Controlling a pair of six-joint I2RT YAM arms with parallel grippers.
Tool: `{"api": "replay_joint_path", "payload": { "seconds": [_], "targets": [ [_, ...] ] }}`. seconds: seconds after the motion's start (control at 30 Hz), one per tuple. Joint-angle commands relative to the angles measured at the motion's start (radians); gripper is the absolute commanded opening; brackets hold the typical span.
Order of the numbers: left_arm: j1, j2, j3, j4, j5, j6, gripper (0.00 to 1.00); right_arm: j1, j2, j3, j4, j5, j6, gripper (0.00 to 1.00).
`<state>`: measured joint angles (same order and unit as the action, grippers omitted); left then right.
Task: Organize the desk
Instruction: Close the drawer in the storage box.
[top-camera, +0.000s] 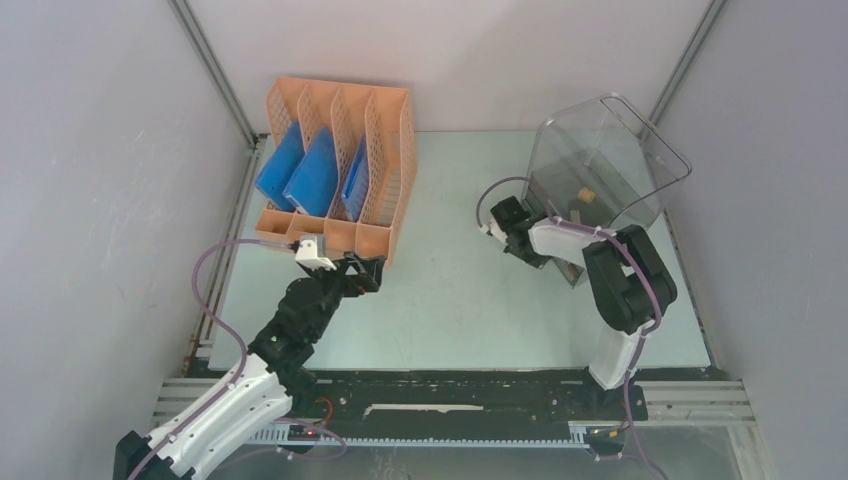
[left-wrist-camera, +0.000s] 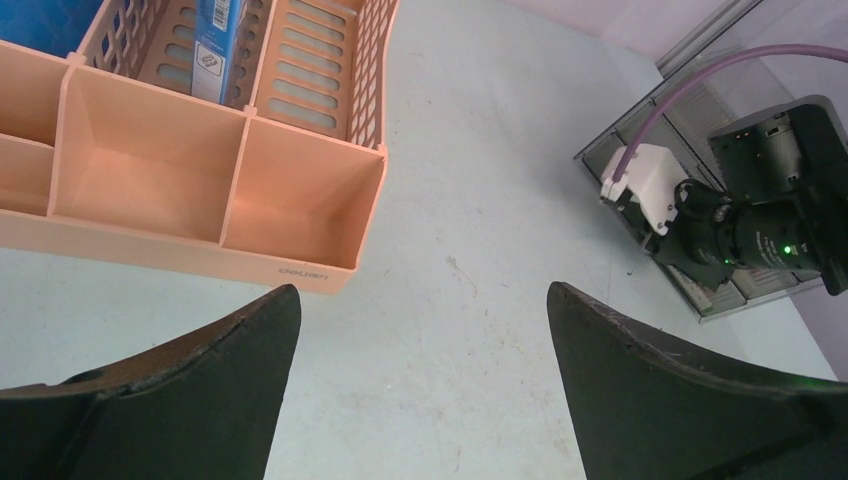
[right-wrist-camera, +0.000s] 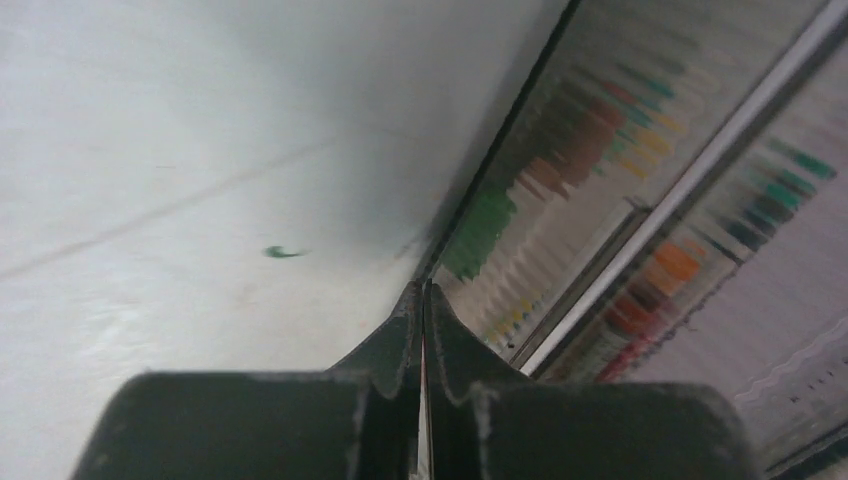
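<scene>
Left gripper (top-camera: 366, 272) gaping beside orange file rack (top-camera: 340, 150); right gripper (top-camera: 525, 250) pinched closed at clear drawer box (top-camera: 600, 160).
Top: desk (top-camera: 450, 300) spans beneath both arms. Rigid, slick, fixed; likely no purchase, so handle its items. Left wrist: arm stretched forward, fingers (left-wrist-camera: 200, 400) wide above desk. Right wrist: fingers (right-wrist-camera: 390, 350) together, low against box wall.

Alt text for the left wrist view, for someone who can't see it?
The left gripper hangs with jaws wide open over the green desk, holding nothing. An orange rack with empty front bins sits upper left, a blue item in a slot behind; the right arm is at far right.
</scene>
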<state>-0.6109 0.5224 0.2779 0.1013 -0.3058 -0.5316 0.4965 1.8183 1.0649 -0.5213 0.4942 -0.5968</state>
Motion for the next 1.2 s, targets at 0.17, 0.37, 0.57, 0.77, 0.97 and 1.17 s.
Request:
{"api": "replay_joint_path", "payload": {
  "seconds": [0.17, 0.37, 0.57, 0.77, 0.97, 1.17],
  "targets": [
    [0.013, -0.001, 0.005, 0.034, 0.032, -0.015, 1.00, -0.045, -0.060, 0.011, 0.009, 0.028, 0.004, 0.06],
    [0.014, -0.025, 0.008, 0.015, 0.034, -0.019, 1.00, -0.031, -0.139, 0.012, -0.022, -0.086, 0.011, 0.06],
    [0.017, -0.064, 0.033, -0.028, 0.044, -0.012, 1.00, -0.029, -0.351, 0.013, -0.069, -0.374, 0.010, 0.06],
    [0.032, -0.072, 0.089, -0.060, 0.078, 0.007, 1.00, -0.083, -0.571, 0.030, -0.128, -0.647, -0.015, 0.09],
    [0.057, -0.021, 0.224, -0.134, 0.157, 0.048, 1.00, -0.198, -0.786, 0.035, -0.114, -0.828, -0.010, 0.20],
    [0.089, 0.044, 0.383, -0.232, 0.227, 0.091, 1.00, -0.247, -0.902, 0.096, -0.190, -0.887, 0.014, 0.29]
  ]
}}
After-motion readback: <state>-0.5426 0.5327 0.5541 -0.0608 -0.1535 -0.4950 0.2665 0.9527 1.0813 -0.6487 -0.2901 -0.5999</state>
